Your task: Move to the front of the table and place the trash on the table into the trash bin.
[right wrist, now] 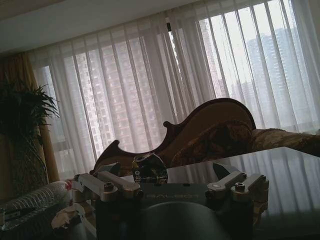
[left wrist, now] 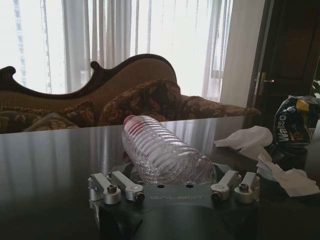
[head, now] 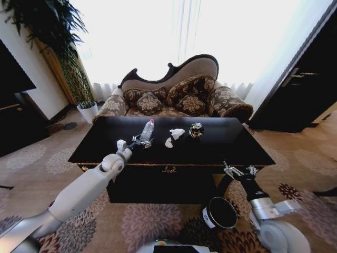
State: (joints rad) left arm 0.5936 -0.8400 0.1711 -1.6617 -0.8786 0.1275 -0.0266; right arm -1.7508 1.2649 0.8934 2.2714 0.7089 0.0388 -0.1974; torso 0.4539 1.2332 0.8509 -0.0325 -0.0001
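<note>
Our left gripper (head: pixel 138 141) sits spread around the bottle (head: pixel 147 130) near the counter's (head: pixel 231 138) front edge, ready to pinch; our right gripper (head: pixel 238 171), also spread, waits off the front-right corner.

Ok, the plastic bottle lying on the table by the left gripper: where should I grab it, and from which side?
Grip the bottle across its ribbed middle, coming in from the base end, where the left gripper sits. It lies on its side with the red cap pointing towards the sofa, so its round body probably fits between the open fingers.

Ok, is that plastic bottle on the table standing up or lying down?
Lying down. The bottle rests on its side on the table, red cap pointing away, body between the left gripper's open fingers.
</note>
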